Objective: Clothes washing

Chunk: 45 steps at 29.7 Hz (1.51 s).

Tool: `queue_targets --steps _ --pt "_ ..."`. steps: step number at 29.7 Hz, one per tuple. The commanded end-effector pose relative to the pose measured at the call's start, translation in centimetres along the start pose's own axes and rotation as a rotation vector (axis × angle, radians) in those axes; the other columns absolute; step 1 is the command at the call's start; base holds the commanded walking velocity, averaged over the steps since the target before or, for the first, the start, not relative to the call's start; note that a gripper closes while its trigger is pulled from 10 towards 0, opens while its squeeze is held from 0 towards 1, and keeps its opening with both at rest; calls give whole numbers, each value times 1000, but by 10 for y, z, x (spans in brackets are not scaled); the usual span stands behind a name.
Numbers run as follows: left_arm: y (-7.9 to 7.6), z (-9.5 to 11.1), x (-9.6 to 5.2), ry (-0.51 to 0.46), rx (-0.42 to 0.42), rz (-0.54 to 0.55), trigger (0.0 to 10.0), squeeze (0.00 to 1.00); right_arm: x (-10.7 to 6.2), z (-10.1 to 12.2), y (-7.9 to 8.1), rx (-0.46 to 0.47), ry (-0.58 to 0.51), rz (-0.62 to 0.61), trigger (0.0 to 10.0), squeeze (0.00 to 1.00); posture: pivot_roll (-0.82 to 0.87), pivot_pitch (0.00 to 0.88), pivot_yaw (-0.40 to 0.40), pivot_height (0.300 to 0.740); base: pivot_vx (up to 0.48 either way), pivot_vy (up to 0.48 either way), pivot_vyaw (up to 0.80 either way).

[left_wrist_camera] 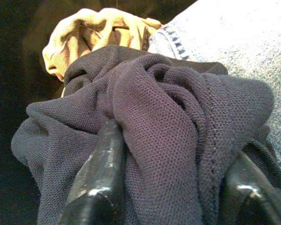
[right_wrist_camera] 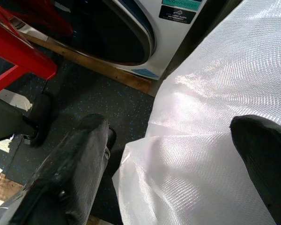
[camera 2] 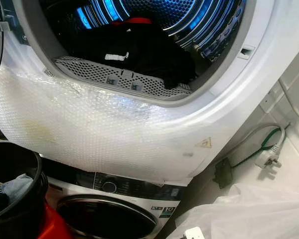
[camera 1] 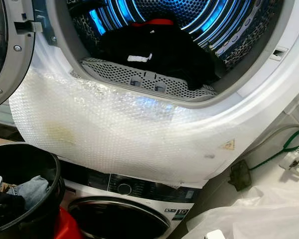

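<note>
Below the bubble-wrapped dryer (camera 1: 114,124), left fingers (left_wrist_camera: 96,183) pinch a dark knit garment (left_wrist_camera: 164,136); right fingers (right_wrist_camera: 70,173) spread, empty.

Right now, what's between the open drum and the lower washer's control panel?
A sheet of bubble wrap taped over the white front below the drum, hanging down to the lower washer's control panel. Both eye views show it.

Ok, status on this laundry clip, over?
Left gripper shut on grey garment in black bucket. Right gripper open, idle. Dryer drum open, unobstructed.
</note>
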State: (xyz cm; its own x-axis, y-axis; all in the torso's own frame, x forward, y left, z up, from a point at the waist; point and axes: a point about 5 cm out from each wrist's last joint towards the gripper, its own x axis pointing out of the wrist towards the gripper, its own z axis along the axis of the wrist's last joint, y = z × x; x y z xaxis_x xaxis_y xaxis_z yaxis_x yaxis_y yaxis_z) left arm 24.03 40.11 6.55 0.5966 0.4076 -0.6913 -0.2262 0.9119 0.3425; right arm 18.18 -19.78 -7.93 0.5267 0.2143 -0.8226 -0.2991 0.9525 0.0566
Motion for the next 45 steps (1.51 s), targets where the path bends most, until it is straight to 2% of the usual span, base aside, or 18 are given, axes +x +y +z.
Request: queue_targets --steps 1,15,30,33,35,36,38,39,43,44,45 --pt "-17 -18 5 83 -3 -56 0 0 -3 -3 -5 11 2 -21 10000 0 61 16 -227 740 0 0 0" --pt "-29 -17 8 70 -15 -59 0 0 -4 -3 -10 9 5 -37 10000 0 56 4 -226 740 0 0 0" --pt "-24 -12 7 35 -22 -22 0 0 -2 1 -7 6 4 -31 10000 0 86 5 -225 740 0 0 0" --pt "-17 -1 6 -17 -6 41 0 0 0 5 -5 11 -10 -30 10000 0 65 19 -208 740 0 0 0" --pt "-12 18 3 -125 -10 106 0 0 0 7 -3 19 -20 -26 10000 0 65 21 -204 740 0 0 0" --pt "-6 35 -1 -231 -57 162 0 0 1 5 -2 24 -19 -24 10000 0 65 45 -199 740 0 0 0" --pt "-4 45 -5 -315 -91 194 0 0 0 2 -1 28 -14 -23 10000 0 66 51 -196 740 0 0 0" --pt "-3 57 -14 -416 -110 228 0 0 -1 -4 0 32 -1 -18 10000 0 74 61 -199 740 0 0 0" --pt "-2 62 -22 -483 -107 262 0 0 -1 -9 1 32 10 -16 10000 0 83 59 -196 740 0 0 0" --pt "-4 70 -33 -558 -127 268 0 0 -2 -10 1 33 17 -18 10000 0 82 59 -194 740 0 0 0" --pt "-13 79 -44 -645 -144 204 0 0 -1 -8 1 36 13 -21 10000 0 82 55 -185 740 0 0 0"
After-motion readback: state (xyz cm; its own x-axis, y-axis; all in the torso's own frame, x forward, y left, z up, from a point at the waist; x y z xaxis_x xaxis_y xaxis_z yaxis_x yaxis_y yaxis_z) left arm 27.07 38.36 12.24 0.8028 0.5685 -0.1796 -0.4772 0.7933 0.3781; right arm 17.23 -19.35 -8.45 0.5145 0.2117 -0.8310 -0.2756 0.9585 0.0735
